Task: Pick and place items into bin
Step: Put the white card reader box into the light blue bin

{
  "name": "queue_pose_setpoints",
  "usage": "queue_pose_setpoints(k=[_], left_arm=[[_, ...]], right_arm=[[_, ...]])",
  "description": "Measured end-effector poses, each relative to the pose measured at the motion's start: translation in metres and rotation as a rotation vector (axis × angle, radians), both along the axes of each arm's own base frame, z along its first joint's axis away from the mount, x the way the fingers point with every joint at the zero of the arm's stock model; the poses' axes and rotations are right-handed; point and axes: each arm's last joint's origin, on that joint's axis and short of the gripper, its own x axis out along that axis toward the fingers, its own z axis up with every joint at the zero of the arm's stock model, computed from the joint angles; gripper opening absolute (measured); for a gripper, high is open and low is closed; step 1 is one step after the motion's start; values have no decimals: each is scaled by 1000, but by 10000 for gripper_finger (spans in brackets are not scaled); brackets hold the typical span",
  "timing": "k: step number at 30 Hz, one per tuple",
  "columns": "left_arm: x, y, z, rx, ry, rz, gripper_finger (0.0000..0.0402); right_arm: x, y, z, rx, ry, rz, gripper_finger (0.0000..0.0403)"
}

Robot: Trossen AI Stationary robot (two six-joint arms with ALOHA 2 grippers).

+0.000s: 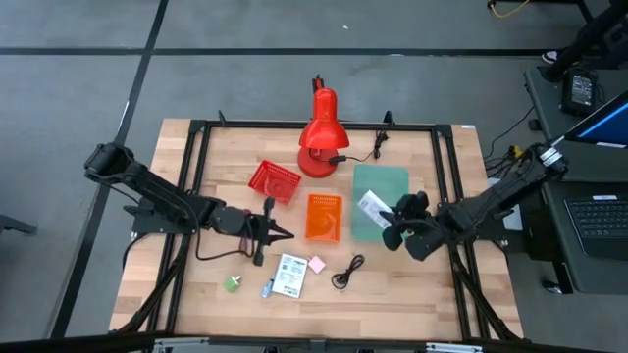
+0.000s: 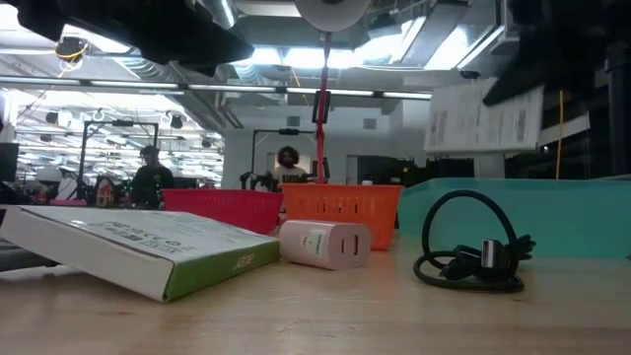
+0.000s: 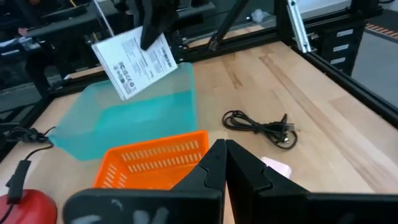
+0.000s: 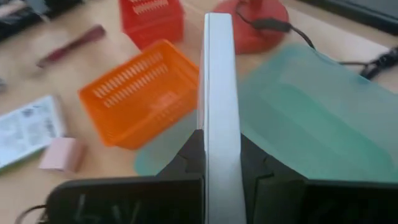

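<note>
My right gripper (image 1: 390, 218) is shut on a white printed packet (image 1: 371, 206) and keeps it in the air over the teal bin (image 1: 381, 186). My left gripper (image 1: 282, 233) is shut and holds nothing; it hovers beside the orange basket (image 1: 323, 216). On the wood near the front edge lie a second white packet (image 1: 290, 275), a pinkish-white cube (image 1: 317, 264), a black coiled cable (image 1: 347, 271) and a tiny green cube (image 1: 233, 283). In the low view the cable (image 2: 473, 258) and the cube (image 2: 325, 244) rest flat on the table. My right gripper pinches the white packet between its two fingers (image 4: 186, 158), one on each flat face; the packet's edge (image 4: 219, 93) shows edge-on. It has the packet's upper edge (image 3: 149, 45), coming slanting down from the table's right. The packet hangs tilted, clear above the teal bin.
A red desk lamp (image 1: 320, 132) stands at the far middle with its cord trailing right. A red basket (image 1: 274, 180) sits left of the orange one. A small blue-white object (image 1: 267, 288) lies by the green cube. The black frame rails (image 1: 193, 176) border the table.
</note>
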Motion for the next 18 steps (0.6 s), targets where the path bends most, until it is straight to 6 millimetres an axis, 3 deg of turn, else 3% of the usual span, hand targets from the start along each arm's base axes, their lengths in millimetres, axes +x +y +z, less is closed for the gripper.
queue_pose_setpoints(k=[9,18], left_arm=[[0,1,0,0,1,5,1],[0,1,0,1,1,4,3]], right_arm=[[-8,-24,-13,70,43,-36,26],[-4,-48,-31,150,72,5,26]])
